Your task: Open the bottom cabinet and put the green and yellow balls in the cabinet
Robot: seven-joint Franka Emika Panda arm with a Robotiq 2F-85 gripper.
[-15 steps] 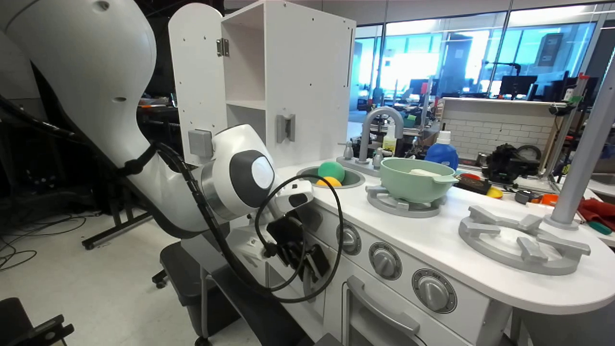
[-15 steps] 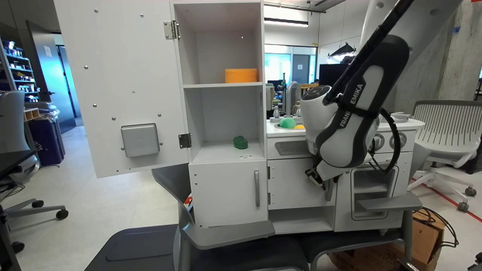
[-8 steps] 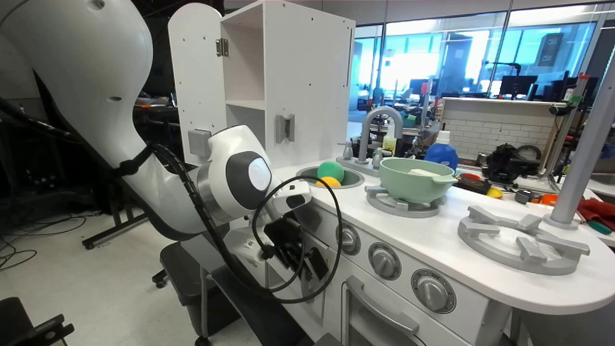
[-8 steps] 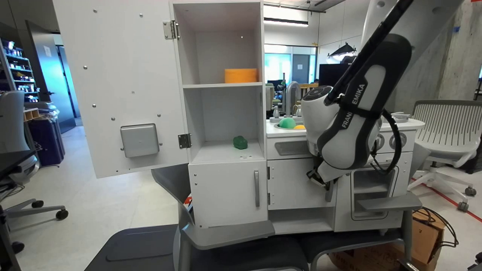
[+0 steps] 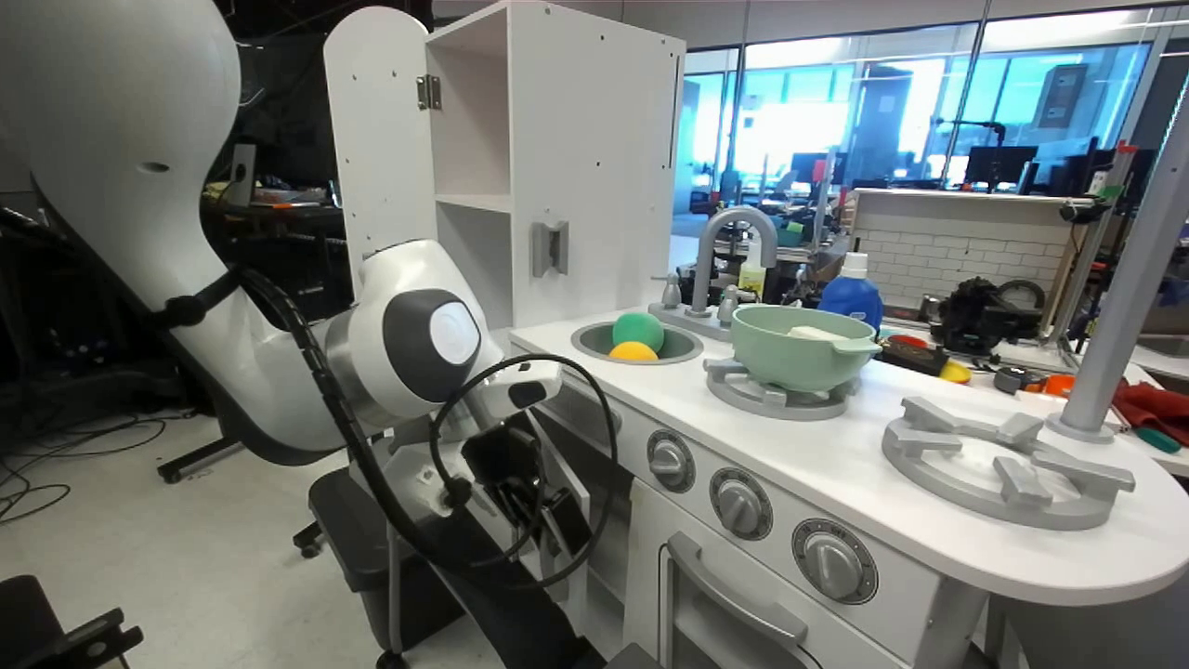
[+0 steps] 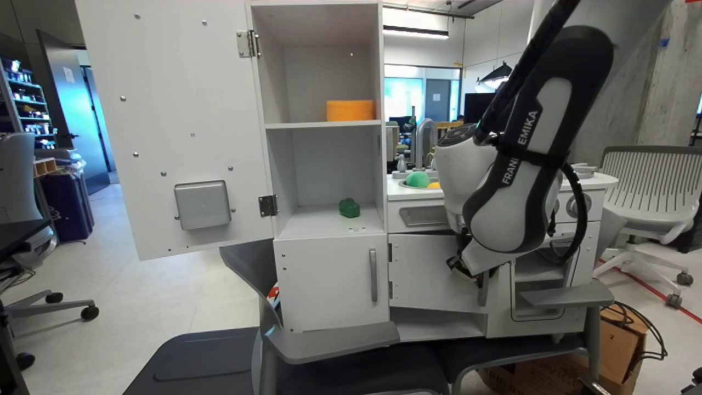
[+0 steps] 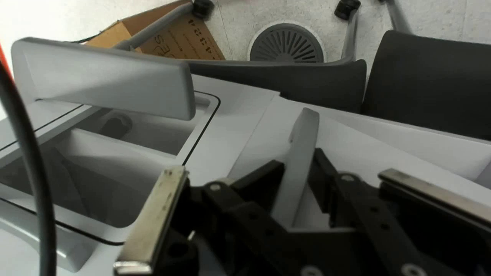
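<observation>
Both exterior views take in a white toy kitchen [image 5: 836, 455], its tall upper cupboard [image 5: 599, 121] standing wide open. A Franka robot arm [image 6: 507, 216] bends down in front, its lower end below counter height as I look on. Under the sink [image 5: 685, 346], the bottom cabinet [image 6: 422, 271] stands ajar, hinged on the side nearest the upper cupboard, its free edge swung outward. A grey burner [image 5: 734, 401] carries a pale-green bowl [image 5: 790, 358] with a pale item [image 5: 814, 333] inside. In the wrist view, the gripper [image 7: 300, 159] has its black jaws clamped on the cabinet's slim grey handle [image 7: 305, 134], one on either side. In the sink sit the green ball [image 5: 637, 327] and the yellow ball [image 5: 633, 351], the latter partly hidden by the sink's front rim.
</observation>
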